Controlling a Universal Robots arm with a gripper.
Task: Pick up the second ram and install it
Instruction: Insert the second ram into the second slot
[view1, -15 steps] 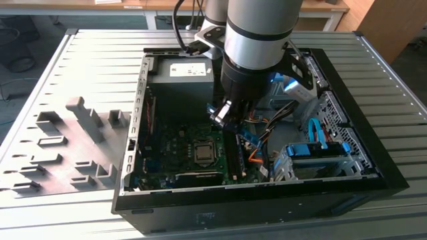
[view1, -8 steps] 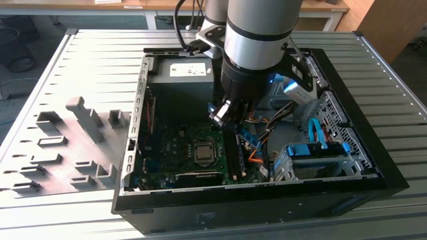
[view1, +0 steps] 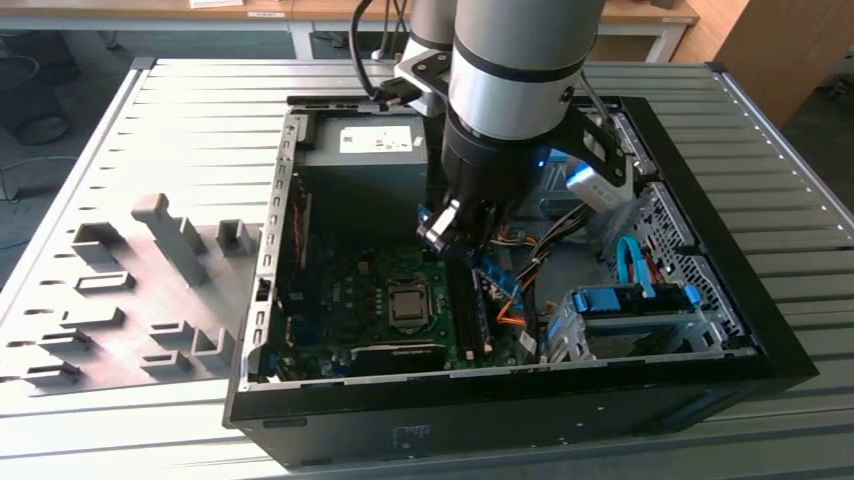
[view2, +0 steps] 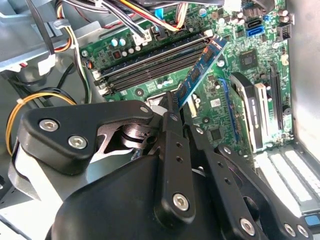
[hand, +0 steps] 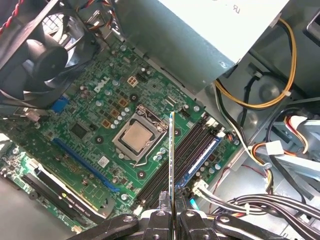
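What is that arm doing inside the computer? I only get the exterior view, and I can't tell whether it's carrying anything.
Observer: Yes, it is. In the second wrist view the gripper is shut on the second ram, a slim blue-green stick.
Operator: Is it plugged in yet?
Observer: No. In the first wrist view the stick shows edge-on and crosses the black slots at an angle, so it is not seated in one.
Operator: Anything else down there I'm missing?
Observer: A black fan sits by the board's corner, on the far side of the processor from those slots.
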